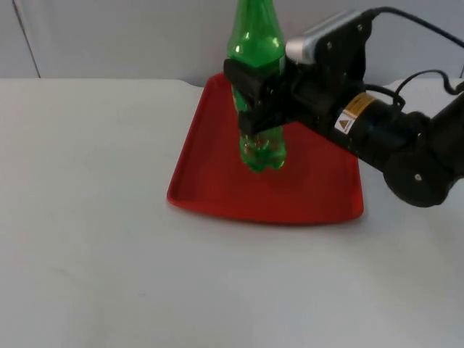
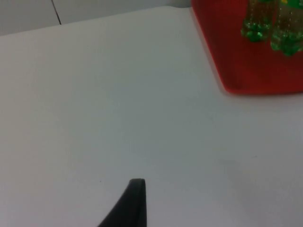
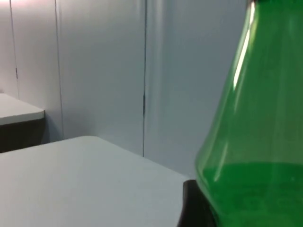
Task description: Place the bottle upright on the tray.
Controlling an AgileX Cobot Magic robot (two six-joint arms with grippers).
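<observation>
Fingers of right gripper [image 1: 254,98] pinch bottle [image 1: 259,69] upright above tray [image 1: 210,181]; white table [image 1: 87,239].

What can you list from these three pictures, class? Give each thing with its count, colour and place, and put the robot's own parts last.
bottle: two, clear green, upright, one with its base on the tray, one held around its middle above the tray.
tray: one, red, on the table near the far wall, flat.
table: one, white, under everything.
partition wall: one, grey, behind the table.
right gripper: one, black, reaching in from the right side, shut around one bottle's middle above the tray.
left gripper: one, black fingertip seen in the left wrist view, waiting above the bare table, to the side of the tray.
</observation>
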